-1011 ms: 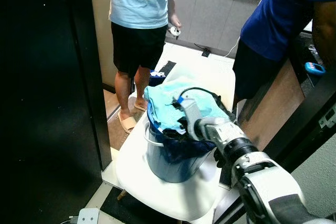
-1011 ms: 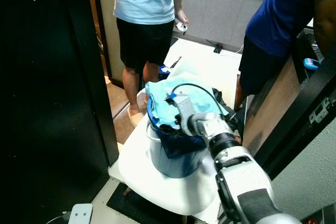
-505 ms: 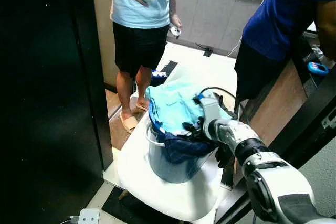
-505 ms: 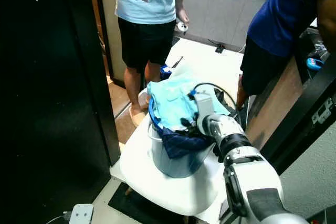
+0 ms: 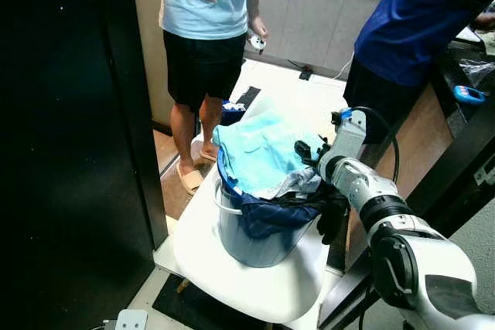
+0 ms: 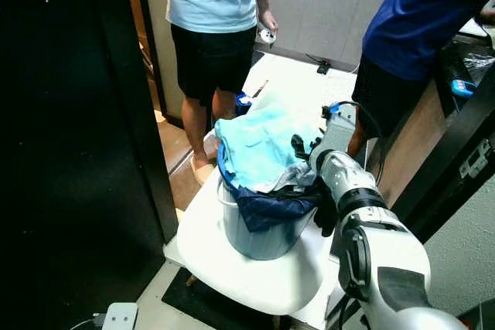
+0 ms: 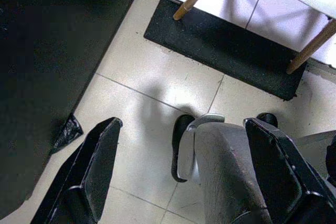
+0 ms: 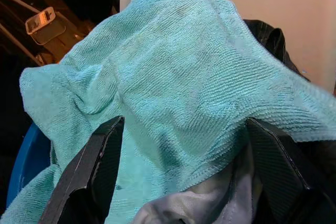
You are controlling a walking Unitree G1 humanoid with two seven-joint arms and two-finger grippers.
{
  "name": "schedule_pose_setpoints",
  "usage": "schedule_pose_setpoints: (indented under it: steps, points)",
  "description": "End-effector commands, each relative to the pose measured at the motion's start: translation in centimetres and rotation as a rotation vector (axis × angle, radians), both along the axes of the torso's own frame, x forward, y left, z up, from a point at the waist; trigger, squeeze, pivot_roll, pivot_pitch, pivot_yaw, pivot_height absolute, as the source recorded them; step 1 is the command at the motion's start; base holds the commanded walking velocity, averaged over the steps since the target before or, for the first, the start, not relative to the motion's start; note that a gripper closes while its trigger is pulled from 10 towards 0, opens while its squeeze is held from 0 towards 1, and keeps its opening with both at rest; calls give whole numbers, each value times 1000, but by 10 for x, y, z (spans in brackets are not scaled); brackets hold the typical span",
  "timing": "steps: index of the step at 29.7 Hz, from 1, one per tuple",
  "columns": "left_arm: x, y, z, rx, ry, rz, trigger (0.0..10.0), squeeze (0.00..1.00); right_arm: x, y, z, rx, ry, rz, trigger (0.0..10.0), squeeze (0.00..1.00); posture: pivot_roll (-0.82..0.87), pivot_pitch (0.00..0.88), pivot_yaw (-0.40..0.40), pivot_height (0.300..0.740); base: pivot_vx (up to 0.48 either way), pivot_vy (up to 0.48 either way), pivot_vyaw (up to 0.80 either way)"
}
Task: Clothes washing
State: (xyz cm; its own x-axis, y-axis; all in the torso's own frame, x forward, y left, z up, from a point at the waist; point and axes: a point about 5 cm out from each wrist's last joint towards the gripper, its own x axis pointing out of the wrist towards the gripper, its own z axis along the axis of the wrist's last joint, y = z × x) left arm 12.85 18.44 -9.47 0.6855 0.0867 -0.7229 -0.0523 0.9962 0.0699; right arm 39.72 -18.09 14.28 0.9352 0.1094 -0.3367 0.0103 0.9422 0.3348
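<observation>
A pale blue bucket stands on a white chair seat, heaped with clothes. A teal towel lies on top, with a grey garment and a navy garment hanging over the rim. My right gripper hovers at the bucket's right side, just above the towel's edge. In the right wrist view its fingers are spread wide and open, the teal towel ahead of them, nothing held. My left gripper hangs open above the tiled floor.
A person in a light blue shirt holds white controllers beyond the chair. Another person in a dark blue shirt stands at the right. A dark panel walls off the left. A black mat lies under the chair legs.
My right gripper has drawn back from the middle of the clothes pile to the bucket's right side. The grey garment now shows beside the towel.
</observation>
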Motion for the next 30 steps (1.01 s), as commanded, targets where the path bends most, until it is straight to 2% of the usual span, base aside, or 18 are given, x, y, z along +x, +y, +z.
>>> schedule_pose_setpoints:
  steps: [1, 4, 6, 7, 10, 13, 15, 23, 26, 28, 30]
  points:
    - [-27, -8, -11, -22, 110, -40, 10000, 0, -1, 0, -4, 32, 10, -21, 10000, 0, 191, 31, -107, 740, 0, 0, 0]
    - [-29, -7, -11, -20, 118, -42, 10000, 0, 0, 7, -3, 53, -4, -4, 10000, 0, 188, 30, -104, 740, 0, 0, 0]
    - [-31, -7, -12, -19, 125, -46, 10000, 0, -1, 21, -7, 14, -8, 55, 10000, 0, 182, 36, -101, 740, 0, 0, 0]
    - [-31, -7, -12, -19, 125, -46, 10000, 0, -1, 21, -7, 14, -8, 55, 10000, 0, 182, 36, -101, 740, 0, 0, 0]
    - [-34, -8, -13, -19, 131, -52, 10000, 0, -12, 49, -31, -44, 45, 138, 10000, 0, 188, 59, -98, 740, 0, 0, 0]
    - [-34, -9, -13, -20, 131, -53, 10000, 0, -15, 53, -37, -58, 66, 148, 10000, 0, 188, 59, -98, 740, 0, 0, 0]
    - [-36, -9, -13, -20, 132, -57, 10000, 0, -20, 62, -45, -48, 90, 162, 10000, 0, 189, 79, -96, 740, 0, 0, 0]
    - [-43, -9, -14, -17, 147, -65, 10000, 0, -21, 71, -46, 2, 70, 161, 10000, 0, 182, 91, -90, 740, 0, 0, 0]
    - [-43, -8, -14, -15, 146, -66, 10000, 0, -15, 70, -32, 99, 14, 131, 10000, 0, 184, 90, -88, 740, 0, 0, 0]
    - [-41, -7, -14, -12, 142, -66, 10000, 0, -8, 63, -16, 186, -37, 116, 10000, 0, 186, 88, -88, 740, 0, 0, 0]
    - [-41, -7, -14, -12, 142, -66, 10000, 0, -8, 63, -16, 186, -37, 116, 10000, 0, 186, 88, -88, 740, 0, 0, 0]
